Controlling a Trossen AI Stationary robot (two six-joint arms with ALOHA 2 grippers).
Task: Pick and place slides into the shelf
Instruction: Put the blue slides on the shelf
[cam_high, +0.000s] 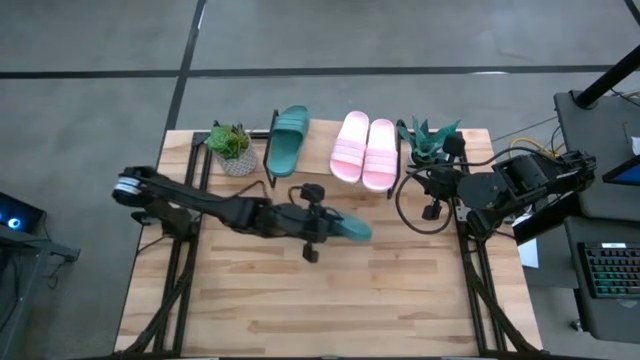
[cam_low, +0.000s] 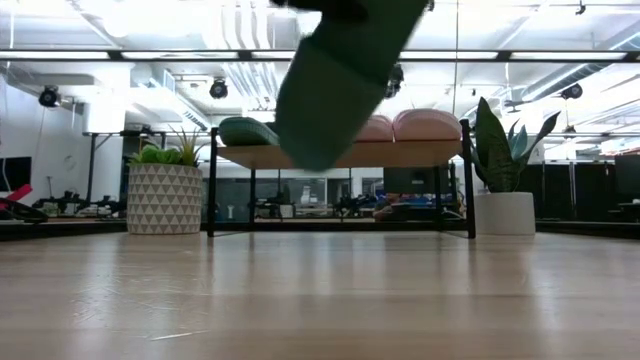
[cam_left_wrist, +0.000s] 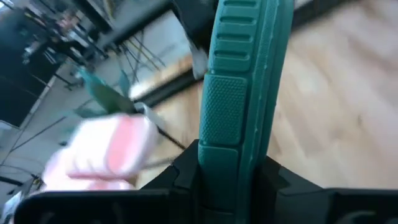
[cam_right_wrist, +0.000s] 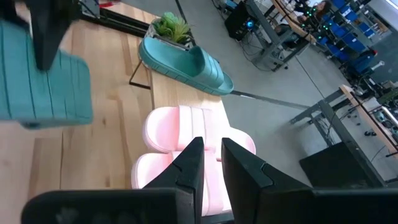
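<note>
The table (cam_high: 300, 300) has lots of bare wood at 6 o'clock, so there's room to swing. The shelf (cam_high: 320, 185) sits at 12, w/ a plant pot (cam_high: 236, 150) on one side and a spiky plant (cam_high: 428, 140) on the other. On it: one green slide (cam_high: 287, 140) at 11, two pink slides (cam_high: 364, 152) at 1. The gap between them looks tight. The left gripper (cam_high: 312, 222) is clenched on the 2nd green slide (cam_high: 345, 226), held up mid-table. It grips just the edge, so the slide might slip or tip, or bump the pink pair going in. The right gripper (cam_right_wrist: 208, 168) waits near 2, jaws nearly closed, empty.
</note>
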